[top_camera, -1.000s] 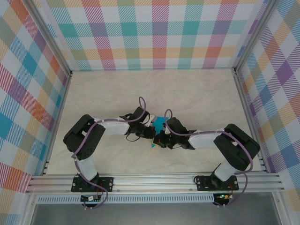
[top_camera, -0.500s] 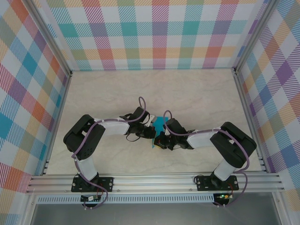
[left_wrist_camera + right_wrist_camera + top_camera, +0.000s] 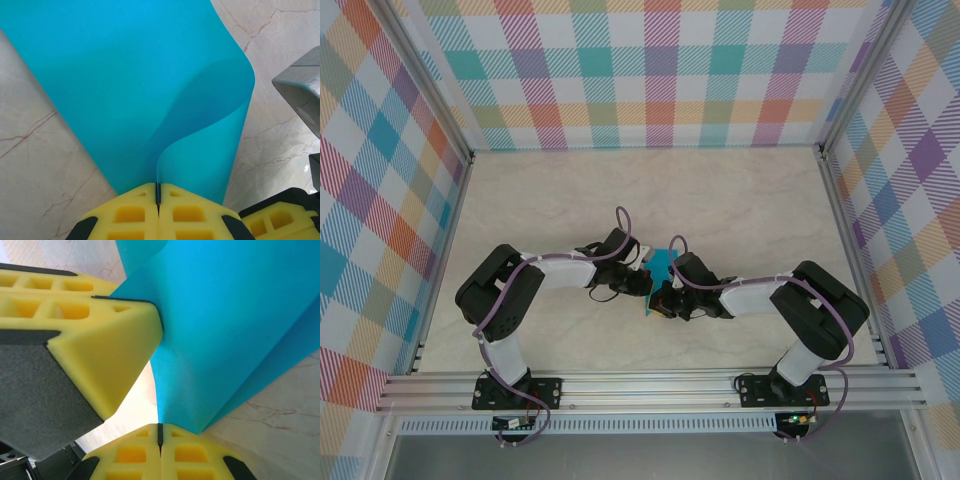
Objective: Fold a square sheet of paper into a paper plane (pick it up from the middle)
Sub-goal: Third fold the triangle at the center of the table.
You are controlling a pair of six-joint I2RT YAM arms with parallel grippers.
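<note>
Both arms meet at the middle of the tabletop, and the square sheet of paper sits right between them, a bright cyan patch poking out past the two wrists; the left gripper is fully closed, its yellow pads pinching the near edge of the sheet so that only a thin dark seam shows between them; the right gripper is clamped just as tight on the paper, just beside the left one, both sets of pads crowded at one end of the sheet; so the pick-up is done, and the gripped end looks raised, though how much of the sheet rests on the marble I cannot tell.

As for the folding, I judge it barely begun; from the left wrist the sheet rolls over on itself in a soft curl, one flap arching up and back toward the pads, a bend rather than a pressed crease; from the right wrist it spreads in broad smooth faces, one layer seeming to lie over another as they run down to the pinch; no pointed nose, no wings, no sharp centre line anywhere; nearly all the shaping is left, by my reckoning: flatten that curl into a true fold, then the corner folds, then the wings.

The paper itself looks thin, plain and unmarked, clean-edged, and floppy enough to bow wherever it is not held.
</note>
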